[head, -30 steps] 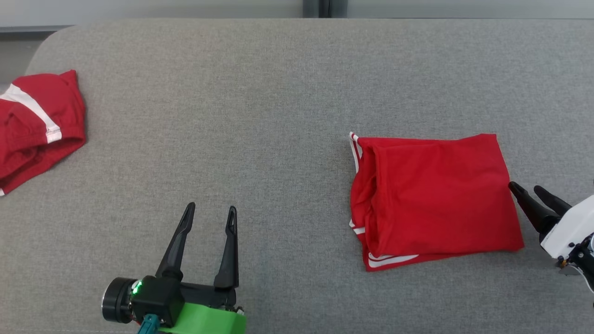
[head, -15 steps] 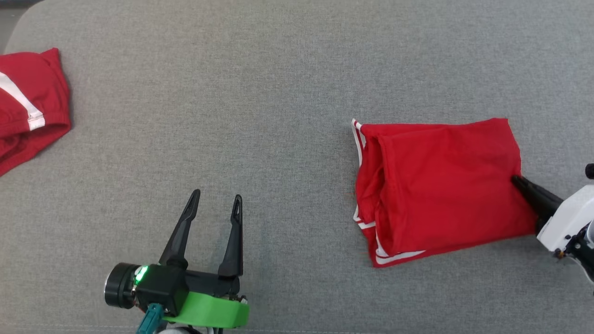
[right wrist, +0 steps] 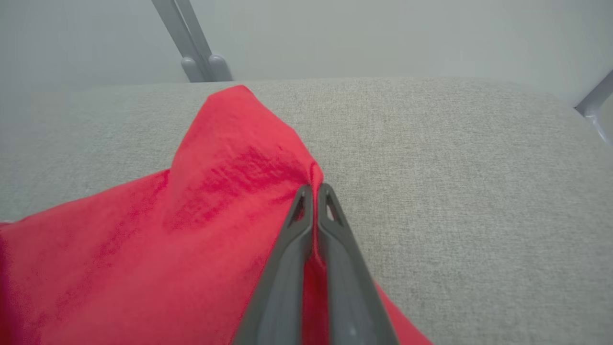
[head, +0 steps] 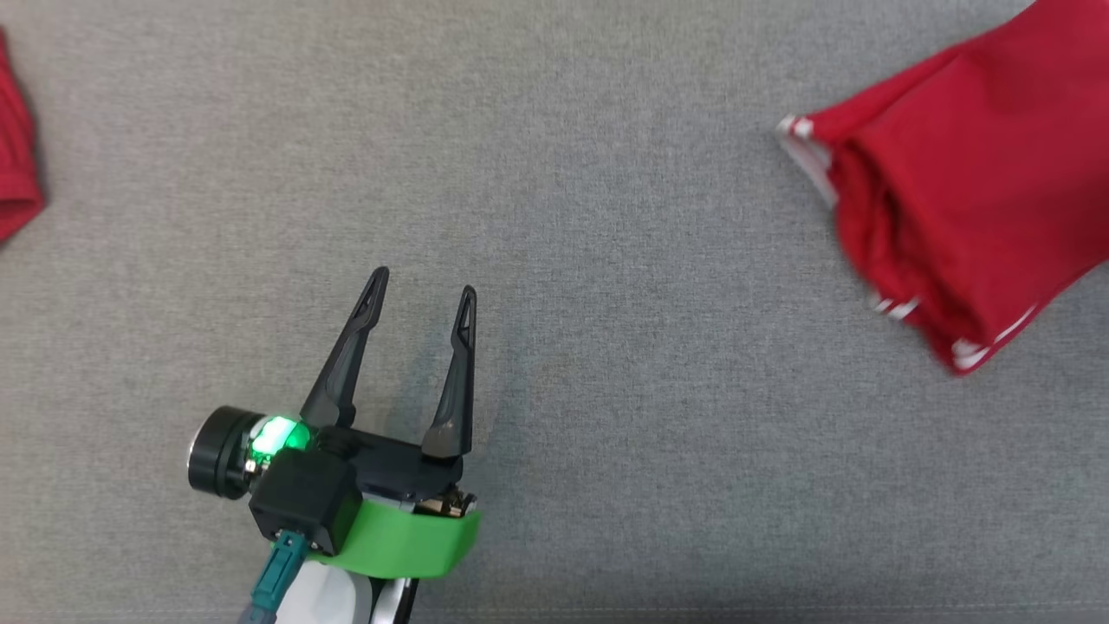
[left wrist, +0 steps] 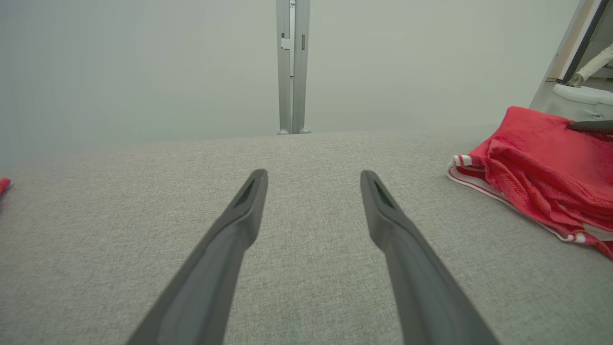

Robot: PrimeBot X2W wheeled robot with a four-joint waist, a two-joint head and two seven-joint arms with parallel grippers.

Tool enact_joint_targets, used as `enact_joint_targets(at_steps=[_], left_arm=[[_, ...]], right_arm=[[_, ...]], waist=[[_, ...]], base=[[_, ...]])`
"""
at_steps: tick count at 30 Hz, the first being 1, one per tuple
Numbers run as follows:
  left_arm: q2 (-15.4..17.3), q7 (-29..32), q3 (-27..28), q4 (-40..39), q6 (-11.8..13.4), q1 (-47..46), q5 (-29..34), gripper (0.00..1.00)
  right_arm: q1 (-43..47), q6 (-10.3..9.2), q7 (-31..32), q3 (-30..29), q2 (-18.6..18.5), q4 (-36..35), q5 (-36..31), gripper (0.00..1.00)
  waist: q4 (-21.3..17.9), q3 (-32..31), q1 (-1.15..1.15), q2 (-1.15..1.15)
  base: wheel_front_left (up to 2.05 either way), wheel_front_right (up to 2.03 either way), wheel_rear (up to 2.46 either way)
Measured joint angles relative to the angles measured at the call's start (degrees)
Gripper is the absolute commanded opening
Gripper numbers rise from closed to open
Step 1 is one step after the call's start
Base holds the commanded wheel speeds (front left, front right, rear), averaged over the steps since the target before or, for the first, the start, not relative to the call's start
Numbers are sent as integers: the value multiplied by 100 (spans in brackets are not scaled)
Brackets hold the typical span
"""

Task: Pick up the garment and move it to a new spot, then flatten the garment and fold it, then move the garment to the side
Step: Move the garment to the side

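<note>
The folded red garment (head: 970,191) with white stripes lies at the upper right of the head view, its right part raised off the grey surface. In the right wrist view my right gripper (right wrist: 314,189) is shut on a pinched fold of this garment (right wrist: 201,215). The left wrist view shows the garment (left wrist: 536,163) at the right, with a dark fingertip of the right gripper (left wrist: 591,126) on its top. My left gripper (head: 423,288) is open above bare surface at the lower left, well apart from the garment, nothing between its fingers (left wrist: 239,225).
A second red cloth (head: 13,165) pokes in at the left edge. The grey padded surface (head: 606,260) spreads wide between the two. A pale wall with a grey post (left wrist: 292,67) stands behind the far edge.
My right gripper closed on the garment's right edge and lifted and dragged it rightward. The head camera also tilted down, shifting the whole picture. The left gripper stays open.
</note>
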Motion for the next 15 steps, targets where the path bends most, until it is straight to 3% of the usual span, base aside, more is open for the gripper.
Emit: enact_joint_targets(at_steps=[15], left_arm=[[133, -8, 125, -399, -250, -381, 563, 100]], right_arm=[[-1549, 0, -215, -1594, -424, 2068, -1446, 0]], waist=[[-250, 1167, 0, 0]], base=[[0, 0, 0]])
